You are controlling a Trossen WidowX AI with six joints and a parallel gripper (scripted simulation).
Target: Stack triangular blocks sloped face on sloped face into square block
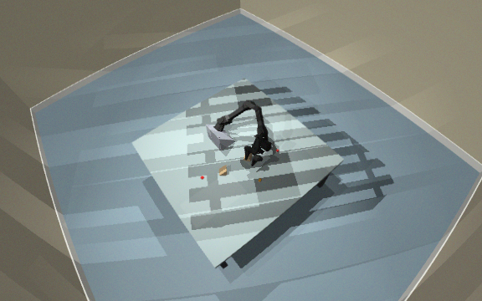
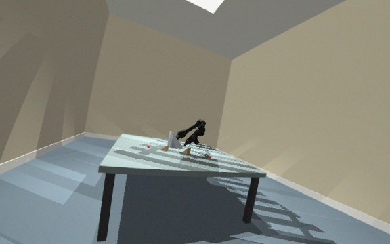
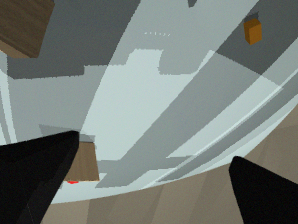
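Note:
One wooden triangular block [image 2: 188,151] [image 3: 22,25] stands on the table close to the gripper; in the top view the fingers partly hide it, and in the wrist view it is cut off at the upper left. The other triangular block [image 1: 223,170] [image 2: 165,148] [image 3: 88,162] stands apart on the table, its wrist-view image partly behind the left finger. My gripper [image 1: 250,160] [image 3: 158,153] is wide open and empty, pointing down at a slant. It is above or beside the nearer block; the exact gap is unclear.
A grey wedge-shaped body [image 1: 220,138] [image 2: 173,141] stands in front of the arm's base. A small orange block [image 1: 259,180] [image 2: 187,158] [image 3: 253,31] lies on the table [image 1: 212,247] [image 2: 114,164]. Two small red things [image 1: 202,177] [image 2: 148,146] lie farther out on either side. Striped shadows cross the tabletop.

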